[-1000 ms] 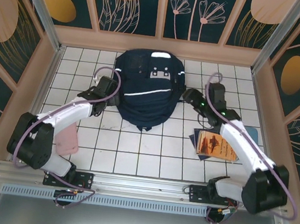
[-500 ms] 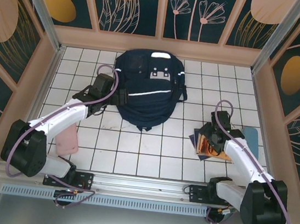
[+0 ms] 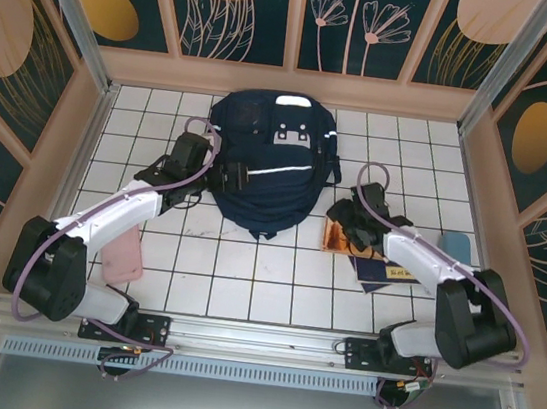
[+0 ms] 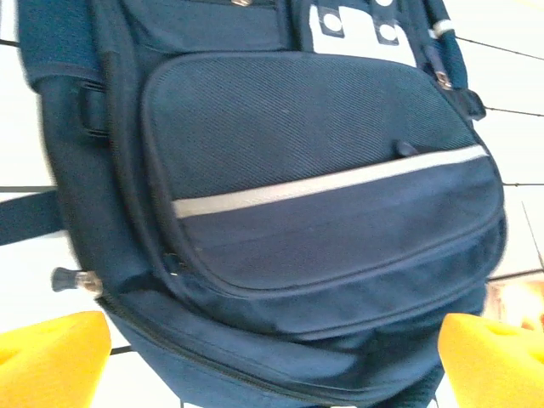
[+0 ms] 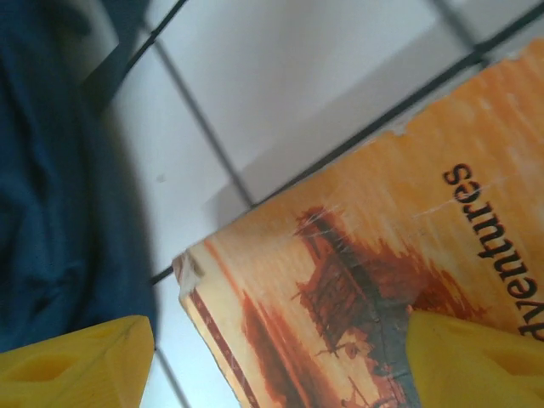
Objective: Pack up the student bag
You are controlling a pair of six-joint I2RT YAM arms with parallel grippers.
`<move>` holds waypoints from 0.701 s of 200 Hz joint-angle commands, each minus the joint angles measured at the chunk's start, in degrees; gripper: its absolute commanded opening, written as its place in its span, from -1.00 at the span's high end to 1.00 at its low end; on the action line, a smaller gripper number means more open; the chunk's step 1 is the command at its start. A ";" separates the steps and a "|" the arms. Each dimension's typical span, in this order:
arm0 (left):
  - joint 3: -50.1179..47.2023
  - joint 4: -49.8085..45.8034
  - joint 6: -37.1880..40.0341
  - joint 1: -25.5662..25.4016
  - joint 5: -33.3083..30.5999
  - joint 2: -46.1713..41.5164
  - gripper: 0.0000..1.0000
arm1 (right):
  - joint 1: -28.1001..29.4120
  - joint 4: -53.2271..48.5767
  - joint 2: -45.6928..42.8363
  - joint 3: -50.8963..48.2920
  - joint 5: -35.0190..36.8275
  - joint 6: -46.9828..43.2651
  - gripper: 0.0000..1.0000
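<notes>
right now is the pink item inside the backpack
No, the pink item lies flat on the white tiled table at the near left, apart from the student bag.

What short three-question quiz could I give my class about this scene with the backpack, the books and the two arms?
1. True or false: the left gripper is shut on a strap of the large dark navy fabric backpack.
2. Which thing lies directly under the right gripper? A) the flat orange illustrated book; B) a green bottle; C) a white cup.
3. Fill the gap: the flat soft pouch lying beside the left arm is ___ in colour.

Key: 1 false, it is wide open in front of the bag; 2 A; 3 pink.
</notes>
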 commanded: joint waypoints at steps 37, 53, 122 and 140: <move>3.65 1.84 -2.23 -5.83 3.12 2.88 -0.97 | -9.30 -10.64 -4.38 6.02 2.61 -13.44 -0.59; 5.25 2.44 -3.27 -7.28 3.22 3.89 -0.97 | -14.10 -9.45 -4.63 5.30 -0.32 -20.66 -0.61; 5.87 6.71 -14.93 -16.62 3.89 8.58 -0.73 | -20.81 -8.01 5.97 8.78 -12.58 -31.99 -0.67; 5.52 8.67 -16.81 -18.47 5.59 9.84 -0.65 | -20.83 -7.05 6.00 7.13 -14.42 -32.05 -0.70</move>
